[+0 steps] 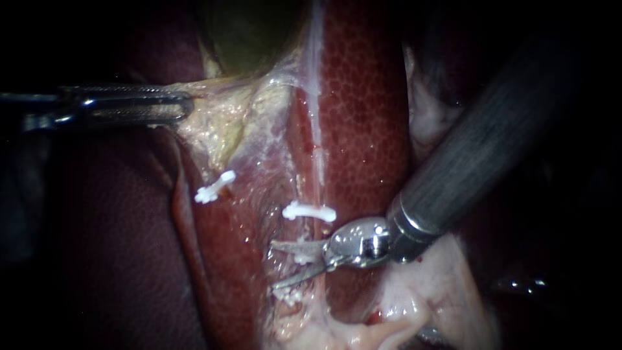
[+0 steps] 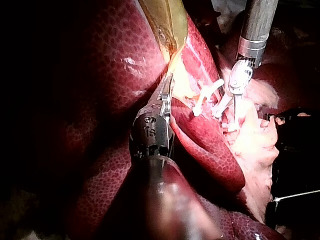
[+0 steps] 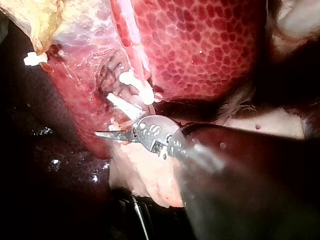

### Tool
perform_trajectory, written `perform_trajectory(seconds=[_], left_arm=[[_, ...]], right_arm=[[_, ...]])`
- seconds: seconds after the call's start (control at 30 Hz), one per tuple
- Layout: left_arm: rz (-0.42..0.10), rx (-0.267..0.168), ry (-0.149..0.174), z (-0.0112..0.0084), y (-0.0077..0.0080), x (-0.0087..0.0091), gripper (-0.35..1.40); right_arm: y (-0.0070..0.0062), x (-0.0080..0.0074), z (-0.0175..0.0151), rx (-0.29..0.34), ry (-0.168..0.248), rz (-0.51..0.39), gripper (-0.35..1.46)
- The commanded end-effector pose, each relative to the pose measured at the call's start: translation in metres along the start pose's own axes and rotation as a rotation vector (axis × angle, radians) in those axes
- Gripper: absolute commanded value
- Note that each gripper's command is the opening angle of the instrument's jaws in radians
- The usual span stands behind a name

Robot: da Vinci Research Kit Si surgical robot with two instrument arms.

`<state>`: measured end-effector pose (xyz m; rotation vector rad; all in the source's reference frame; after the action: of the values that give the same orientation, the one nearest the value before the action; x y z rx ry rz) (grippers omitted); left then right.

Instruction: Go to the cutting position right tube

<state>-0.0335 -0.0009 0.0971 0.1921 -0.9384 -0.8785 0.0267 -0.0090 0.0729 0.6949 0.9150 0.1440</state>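
Blades of the dark-shafted, steel-tipped right instrument [image 1: 275, 264] stand apart in a narrow V and grip nothing. They straddle the lower stretch of the right tube [image 1: 318, 149], a thin, glistening, whitish strand. The tube runs down a shallow cleft in the wet, dark-red, finely mottled liver [image 1: 366, 110], from below the olive-green gallbladder [image 1: 249, 39] toward soft pale-pink tissue at the liver's lower edge.

Three small white plastic clips cross the tube. The upper clip [image 1: 310, 212] lies just beyond the blades, the middle clip [image 1: 302, 251] lies between them, and the lower clip [image 1: 285, 296] lies just past the lower blade. A fourth white clip [image 1: 214, 188] sits well apart on the neighbouring tube, near the liver's left fold.

The slender, slotted metal jaws of the left instrument [image 1: 184, 107] are closed on ragged yellowish fatty tissue [image 1: 217, 126] under the gallbladder, drawing it sideways.

The step looks nearly complete. Good positioning would probably put the blade line on bare tube between two clips, square across it and taking in its full width. No plastic should sit in the bite, and the tips should stay off the liver. Whether the blades touch the middle clip cannot be told.
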Motion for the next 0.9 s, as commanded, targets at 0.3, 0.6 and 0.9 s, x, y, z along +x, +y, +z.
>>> perform_trajectory(seconds=[0.3, 0.6, 0.9], left_arm=[[0.000, 0.003, 0.000, 0.0000, 0.0000, 0.0000, -0.15], [0.001, 0.004, 0.000, -0.0002, 0.0000, 0.0001, -0.15], [0.001, 0.004, 0.000, -0.0003, 0.0001, 0.0001, -0.15]], right_arm=[[-0.0001, -0.0002, -0.0002, 0.004, 0.000, -0.001, 1.30], [-0.0006, -0.0006, -0.0023, -0.034, 0.001, 0.000, 1.40], [-0.0010, -0.0010, -0.0071, -0.068, 0.009, 0.010, 1.40]])
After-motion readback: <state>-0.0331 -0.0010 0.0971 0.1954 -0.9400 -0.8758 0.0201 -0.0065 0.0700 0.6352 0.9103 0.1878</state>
